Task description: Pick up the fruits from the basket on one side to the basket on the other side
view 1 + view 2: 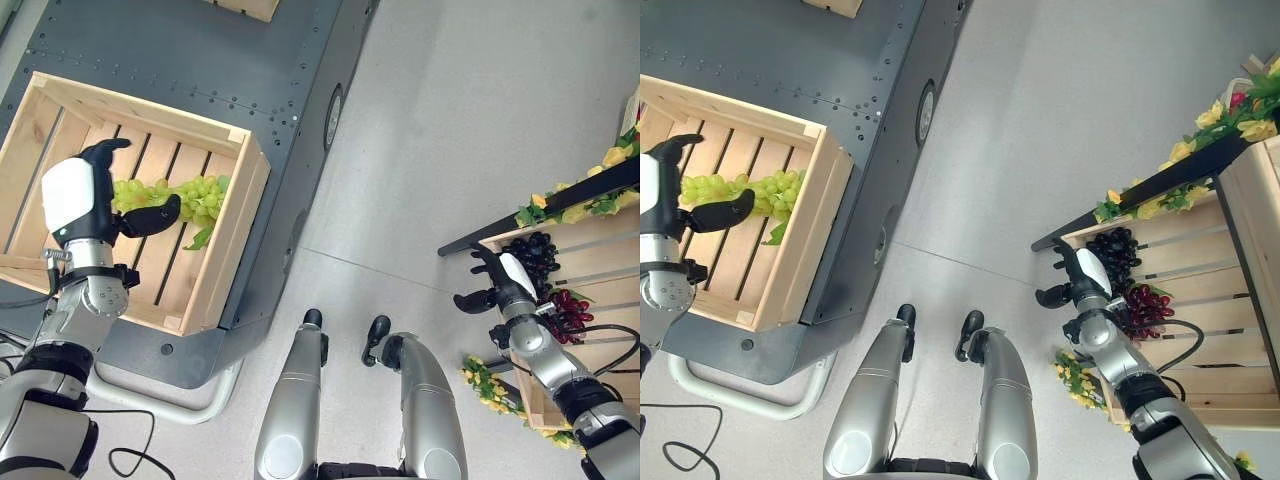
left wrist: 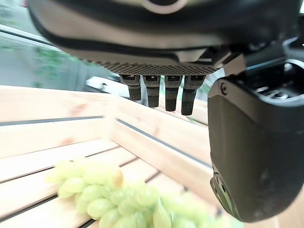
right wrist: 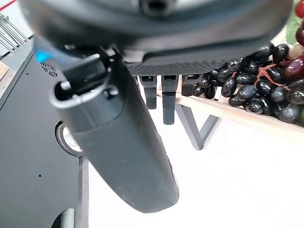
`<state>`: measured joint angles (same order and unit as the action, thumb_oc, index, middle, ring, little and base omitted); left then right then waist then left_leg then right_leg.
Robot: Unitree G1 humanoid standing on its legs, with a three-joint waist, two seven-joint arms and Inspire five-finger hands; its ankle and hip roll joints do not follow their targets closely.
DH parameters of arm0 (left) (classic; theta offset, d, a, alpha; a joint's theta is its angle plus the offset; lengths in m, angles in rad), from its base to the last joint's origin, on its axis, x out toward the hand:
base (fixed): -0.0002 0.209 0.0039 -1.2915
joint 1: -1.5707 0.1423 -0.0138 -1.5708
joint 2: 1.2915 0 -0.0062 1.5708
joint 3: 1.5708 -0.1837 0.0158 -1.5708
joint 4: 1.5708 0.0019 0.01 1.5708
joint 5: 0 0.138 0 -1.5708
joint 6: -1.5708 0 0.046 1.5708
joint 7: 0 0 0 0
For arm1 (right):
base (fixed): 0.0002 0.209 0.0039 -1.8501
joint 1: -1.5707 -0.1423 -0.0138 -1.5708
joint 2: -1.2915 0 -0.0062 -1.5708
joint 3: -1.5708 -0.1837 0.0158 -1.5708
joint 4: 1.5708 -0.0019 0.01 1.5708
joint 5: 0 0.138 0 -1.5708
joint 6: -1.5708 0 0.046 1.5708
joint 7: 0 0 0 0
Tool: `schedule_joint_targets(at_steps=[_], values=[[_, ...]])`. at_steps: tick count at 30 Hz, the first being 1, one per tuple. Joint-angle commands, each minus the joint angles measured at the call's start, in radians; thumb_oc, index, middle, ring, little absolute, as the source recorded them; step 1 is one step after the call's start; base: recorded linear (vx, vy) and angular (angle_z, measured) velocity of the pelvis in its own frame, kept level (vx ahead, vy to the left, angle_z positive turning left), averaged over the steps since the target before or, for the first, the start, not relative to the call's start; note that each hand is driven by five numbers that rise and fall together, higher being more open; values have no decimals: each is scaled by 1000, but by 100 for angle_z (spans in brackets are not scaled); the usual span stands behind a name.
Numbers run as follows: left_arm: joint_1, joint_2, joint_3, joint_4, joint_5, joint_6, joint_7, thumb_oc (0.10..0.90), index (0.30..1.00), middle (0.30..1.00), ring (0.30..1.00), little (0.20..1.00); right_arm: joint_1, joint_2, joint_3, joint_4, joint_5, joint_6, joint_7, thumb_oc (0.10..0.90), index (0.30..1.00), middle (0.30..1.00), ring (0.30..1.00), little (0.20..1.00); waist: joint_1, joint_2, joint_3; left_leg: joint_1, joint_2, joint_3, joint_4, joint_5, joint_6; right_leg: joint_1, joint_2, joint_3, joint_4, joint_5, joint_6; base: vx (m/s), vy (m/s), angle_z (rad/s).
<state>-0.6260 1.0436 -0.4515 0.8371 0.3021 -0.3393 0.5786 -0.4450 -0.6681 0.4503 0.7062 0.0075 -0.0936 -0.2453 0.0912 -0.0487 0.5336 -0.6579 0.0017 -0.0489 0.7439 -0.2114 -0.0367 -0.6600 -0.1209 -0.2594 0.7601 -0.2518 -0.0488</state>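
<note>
A bunch of green grapes [image 1: 197, 196] lies on the slats of the wooden crate [image 1: 238, 222] at the left. My left hand [image 1: 75, 195] hovers over the crate, fingers [image 2: 161, 92] straight and thumb [image 2: 256, 142] spread just above the green grapes [image 2: 118, 194], holding nothing. At the right, my right hand [image 1: 515, 272] is open at the near edge of a second wooden crate [image 1: 590, 235]. That crate holds black grapes [image 1: 540, 255] and red grapes [image 1: 570, 308]. The black grapes [image 3: 256, 90] show just past my right hand's straight fingers, untouched.
The left crate rests on a dark grey metal platform [image 1: 200, 50], with another wooden box [image 1: 250, 8] at its far end. Yellow artificial flowers [image 1: 580, 200] line a black shelf rail above the right crate. Grey floor [image 1: 450, 120] lies between the two sides.
</note>
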Motion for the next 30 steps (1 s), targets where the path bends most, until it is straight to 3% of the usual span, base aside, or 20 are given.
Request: schedule_joint_targets(at_steps=[1,4,12,15,20,30], values=[[-77,106,11,-86,87,17,24,800,900,900,900,900,-64,-16,52,-22,21,-110,82,800,900,900,900,900,18,31,-14,31,-41,102,-79,38,94,95,11,-5,-33,18,-16,-2,16,4],[-118,128,-67,-80,100,15,16,800,900,900,900,900,-78,-31,69,-12,7,-137,110,800,900,900,900,900,16,39,-14,27,-40,106,-81,36,95,89,8,-10,-36,17,-14,-4,39,0],[-120,132,-122,-68,123,15,-14,800,900,900,900,900,-89,-53,88,6,23,-141,135,800,900,900,900,900,12,45,-14,33,-40,107,-85,26,86,92,9,-4,-37,6,-5,7,14,0],[-160,136,-151,-50,155,20,-31,800,900,900,900,900,-91,-52,93,15,32,-151,138,800,900,900,900,900,10,41,-14,25,-39,109,-82,23,88,82,8,-6,-32,3,-6,-2,5,2],[-207,140,-191,-18,184,91,-17,800,900,900,900,900,-95,-50,103,8,38,-151,151,800,900,900,900,900,7,33,-14,22,-36,112,-79,18,87,78,12,-3,-33,4,-2,10,3,0],[-293,103,-220,43,126,146,-70,800,900,900,900,900,-105,-46,105,-5,63,-149,157,800,900,900,900,900,1,0,-14,-7,-31,107,-85,21,89,51,20,-8,-37,12,2,-2,-2,0]])
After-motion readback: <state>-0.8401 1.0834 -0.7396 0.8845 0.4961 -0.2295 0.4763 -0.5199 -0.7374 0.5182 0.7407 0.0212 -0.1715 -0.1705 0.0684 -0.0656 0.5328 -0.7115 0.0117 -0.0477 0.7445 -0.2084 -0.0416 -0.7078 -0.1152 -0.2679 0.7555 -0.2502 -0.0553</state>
